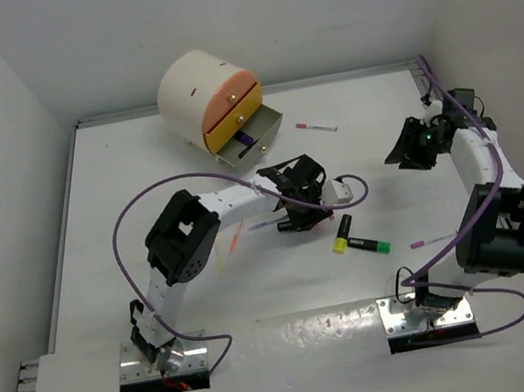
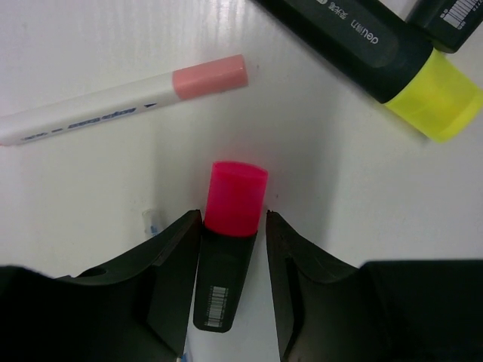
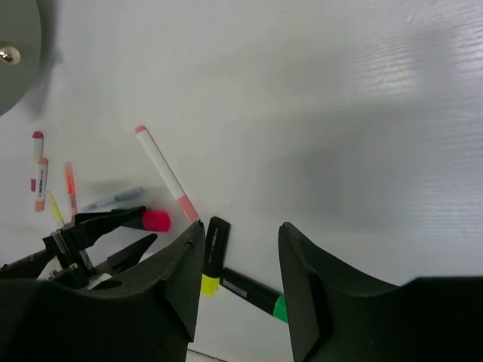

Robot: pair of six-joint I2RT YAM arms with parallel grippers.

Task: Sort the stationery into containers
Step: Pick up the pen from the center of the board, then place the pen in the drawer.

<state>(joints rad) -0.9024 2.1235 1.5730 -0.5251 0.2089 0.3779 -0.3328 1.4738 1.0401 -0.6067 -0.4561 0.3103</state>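
Note:
A black highlighter with a pink cap [image 2: 234, 204] lies on the table between the fingers of my left gripper [image 2: 232, 222]. The left finger touches its body and a thin gap shows at the right finger, so the jaws stand open around it. A white pen with a pink cap [image 2: 121, 105] and a yellow-capped highlighter [image 2: 392, 60] lie just beyond. My right gripper [image 3: 240, 230] hangs open and empty above the table at the right [image 1: 402, 156]. The round cream cabinet [image 1: 208, 89] stands at the back with its bottom drawer [image 1: 262, 135] pulled open.
A green-capped highlighter [image 1: 367, 244] lies next to the yellow one [image 1: 341, 235]. A thin pink pen [image 1: 316, 127] lies right of the drawer, and a purple pen [image 1: 432, 241] near the right arm. More thin pens [image 1: 234, 239] lie left of my left gripper [image 1: 296, 218].

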